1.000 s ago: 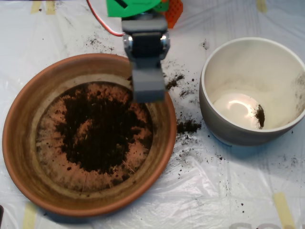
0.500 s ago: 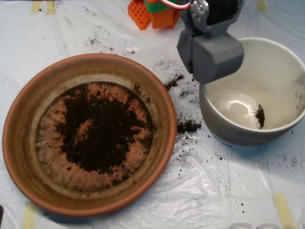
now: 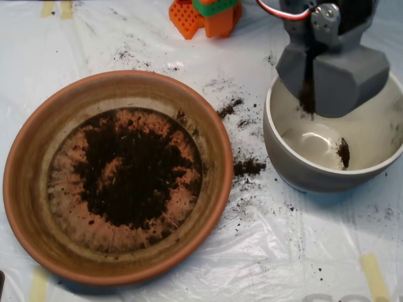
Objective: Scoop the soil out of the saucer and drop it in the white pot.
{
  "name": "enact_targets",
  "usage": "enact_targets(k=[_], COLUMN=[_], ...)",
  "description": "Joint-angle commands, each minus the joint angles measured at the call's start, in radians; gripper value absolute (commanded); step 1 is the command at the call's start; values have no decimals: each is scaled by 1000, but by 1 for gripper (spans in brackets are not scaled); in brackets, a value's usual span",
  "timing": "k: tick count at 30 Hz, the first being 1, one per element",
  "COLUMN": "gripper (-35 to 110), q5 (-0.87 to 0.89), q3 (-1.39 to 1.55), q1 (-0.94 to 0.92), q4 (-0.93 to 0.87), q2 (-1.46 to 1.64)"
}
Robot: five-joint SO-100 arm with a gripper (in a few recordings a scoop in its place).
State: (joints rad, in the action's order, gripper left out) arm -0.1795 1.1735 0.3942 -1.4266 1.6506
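The terracotta saucer (image 3: pixel 25 189) fills the left half of the overhead view, with a dark patch of soil (image 3: pixel 132 167) spread over its flat bottom. At the right stands the white pot (image 3: pixel 296 173), and a small clump of soil (image 3: pixel 343 153) lies inside it. My grey scoop (image 3: pixel 308 108) hangs over the pot's back part, above the rim. Its two shells stand slightly parted along a narrow dark slit, and brown soil shows in that gap at the lower end.
Spilled soil crumbs (image 3: pixel 249 167) lie on the white plastic sheet between saucer and pot, with more (image 3: pixel 230 107) behind them. Orange and green blocks (image 3: pixel 211 16) sit at the top edge. Tape strips (image 3: pixel 374 277) hold the sheet down.
The scoop left the saucer's back rim and swung right, first to the pot's left edge, now over the pot. A dark slit with soil has appeared between its shells.
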Motion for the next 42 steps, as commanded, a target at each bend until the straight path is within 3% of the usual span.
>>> enact_targets(k=[1,17,24,35,42], gripper=[21,36,36,39,39], q5=[-8,-44,-23,48,115], q3=[-86,34,78,-143,-204], q1=[32,58,64,15,-124], q4=[-26,-41,-12,-115,-118], q2=[32,112,141,118,112])
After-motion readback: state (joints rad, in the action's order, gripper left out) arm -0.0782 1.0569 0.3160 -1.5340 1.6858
